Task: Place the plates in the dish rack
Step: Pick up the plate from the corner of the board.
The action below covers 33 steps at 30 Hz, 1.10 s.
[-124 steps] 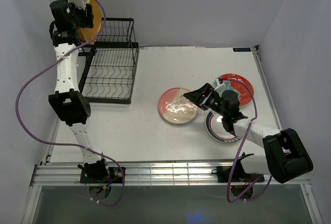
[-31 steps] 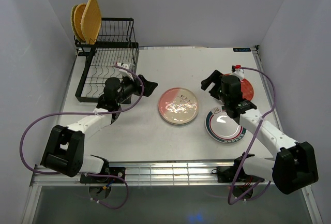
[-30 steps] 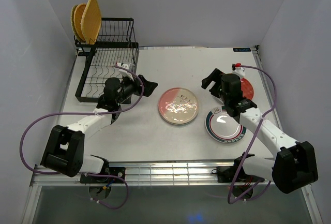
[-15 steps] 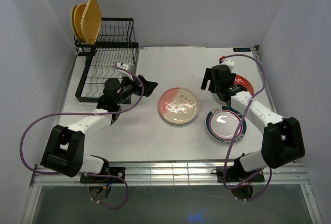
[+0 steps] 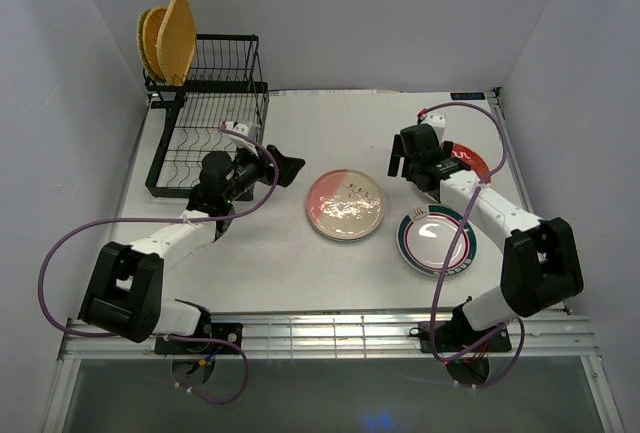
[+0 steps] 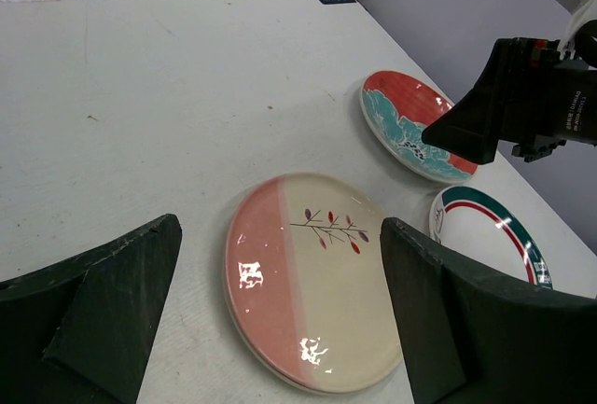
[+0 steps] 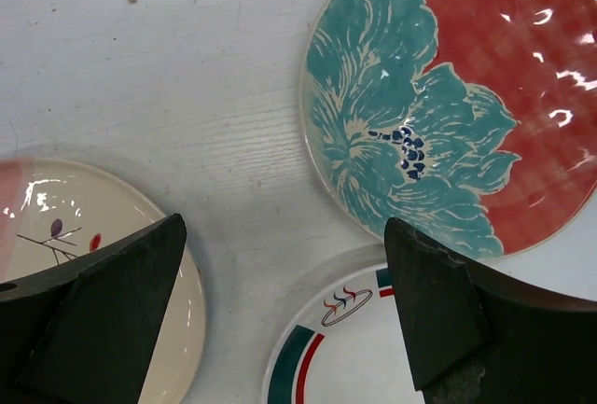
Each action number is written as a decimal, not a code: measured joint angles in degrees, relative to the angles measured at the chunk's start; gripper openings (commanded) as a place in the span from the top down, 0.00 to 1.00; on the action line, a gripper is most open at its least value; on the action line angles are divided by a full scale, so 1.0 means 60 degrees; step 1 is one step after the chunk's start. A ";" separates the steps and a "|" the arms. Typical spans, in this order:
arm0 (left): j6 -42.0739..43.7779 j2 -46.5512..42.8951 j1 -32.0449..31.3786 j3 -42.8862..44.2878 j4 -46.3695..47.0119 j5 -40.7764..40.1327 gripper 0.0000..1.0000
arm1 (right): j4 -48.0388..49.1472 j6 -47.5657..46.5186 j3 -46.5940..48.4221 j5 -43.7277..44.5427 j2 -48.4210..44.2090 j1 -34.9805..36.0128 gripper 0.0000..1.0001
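Three yellow-orange plates (image 5: 167, 38) stand upright at the left of the black dish rack's (image 5: 208, 128) raised rear tier. A pink-and-white plate (image 5: 345, 203) lies flat mid-table; it also shows in the left wrist view (image 6: 312, 278) and in the right wrist view (image 7: 103, 264). A red plate with a teal flower (image 5: 470, 166) (image 7: 438, 87) and a white plate with green rim (image 5: 436, 241) (image 7: 359, 353) lie at the right. My left gripper (image 5: 283, 170) (image 6: 280, 320) is open and empty, raised beside the pink plate's left. My right gripper (image 5: 403, 165) (image 7: 284, 301) is open and empty, above the table between the three plates.
The rack's lower tray of wavy wires (image 5: 205, 158) holds nothing. The right gripper appears in the left wrist view (image 6: 522, 105) above the red plate (image 6: 415, 124). Purple cables loop beside both arms. Grey walls close in the table.
The left arm came down from the rack, leaving the yellow plate there, and now holds still by the pink plate. The right gripper moved from beside the pink plate toward the red plate's left edge.
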 measured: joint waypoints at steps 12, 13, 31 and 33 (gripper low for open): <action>0.0036 0.0000 0.0000 0.0000 0.0004 0.0087 0.02 | 0.0441 0.0936 -0.1042 -0.0707 -0.1566 -0.1235 0.09; 0.0040 0.0000 0.0000 0.0000 0.0000 0.0087 0.02 | 0.0576 0.1002 -0.1271 -0.0834 -0.1851 -0.1443 0.09; 0.0044 -0.0142 -0.0004 0.0000 -0.0007 0.0040 0.02 | 0.1749 0.1942 -0.3646 -0.3421 -0.4054 -0.5719 0.10; 0.0040 -0.0171 0.0000 0.0000 0.0000 -0.0051 0.02 | 0.1934 0.2080 -0.3978 -0.3657 -0.4051 -0.5923 0.10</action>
